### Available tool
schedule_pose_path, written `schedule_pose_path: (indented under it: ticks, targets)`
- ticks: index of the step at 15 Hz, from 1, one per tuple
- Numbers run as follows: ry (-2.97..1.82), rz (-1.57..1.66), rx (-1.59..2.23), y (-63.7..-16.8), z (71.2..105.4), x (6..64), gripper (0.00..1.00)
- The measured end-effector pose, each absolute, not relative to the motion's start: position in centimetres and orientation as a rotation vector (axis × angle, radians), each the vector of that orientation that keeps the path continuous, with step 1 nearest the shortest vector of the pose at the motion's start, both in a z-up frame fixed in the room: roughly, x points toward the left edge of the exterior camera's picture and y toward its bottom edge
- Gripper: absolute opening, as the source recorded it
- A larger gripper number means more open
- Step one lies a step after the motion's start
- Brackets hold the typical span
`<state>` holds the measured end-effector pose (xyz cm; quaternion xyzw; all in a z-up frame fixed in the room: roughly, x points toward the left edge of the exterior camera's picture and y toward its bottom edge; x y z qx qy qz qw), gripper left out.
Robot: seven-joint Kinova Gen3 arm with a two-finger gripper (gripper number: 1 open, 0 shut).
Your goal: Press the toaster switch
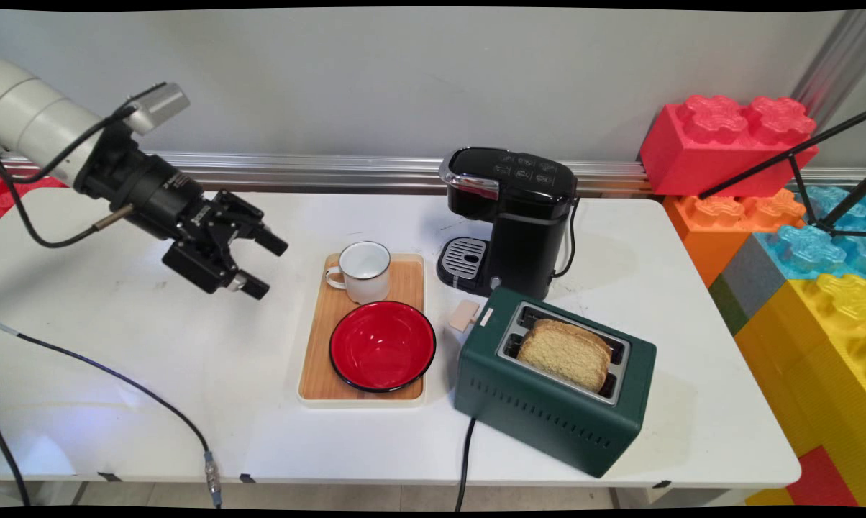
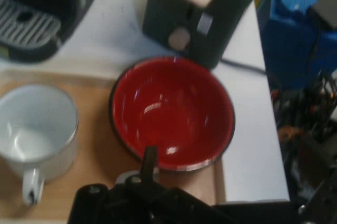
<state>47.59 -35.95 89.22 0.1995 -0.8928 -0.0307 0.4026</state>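
No text, brand, number or label can be read anywhere in either view. The coffee maker point(image 1: 513, 216) at the far side of the bench has small pale button markings on its black top, but they are too small to make out. The toaster point(image 1: 552, 379) at the near right carries a small pale tab beside its lever, with nothing legible on it.

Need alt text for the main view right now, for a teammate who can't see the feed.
The black gripper hovers open above the white table, left of a wooden tray holding a white mug and a red bowl. To the right stand a black coffee maker and a green toaster with bread.
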Motion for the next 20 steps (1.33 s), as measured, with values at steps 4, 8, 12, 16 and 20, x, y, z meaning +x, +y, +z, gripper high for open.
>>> schedule_pose_path:
  ticks: [4,8,12,16,20]
  targets:
    - [-2.215,-0.058,0.453,-36.3,89.4,47.1,1.00]
    - [-2.210,-0.034,0.381,-36.7,89.2,46.8,1.00]
    - [-2.207,-0.030,0.324,-37.0,89.1,46.4,0.00]
    - [-2.207,-0.034,0.285,-37.1,88.8,46.1,0.00]
    - [-2.200,-0.045,0.259,-37.5,88.5,45.6,0.00]
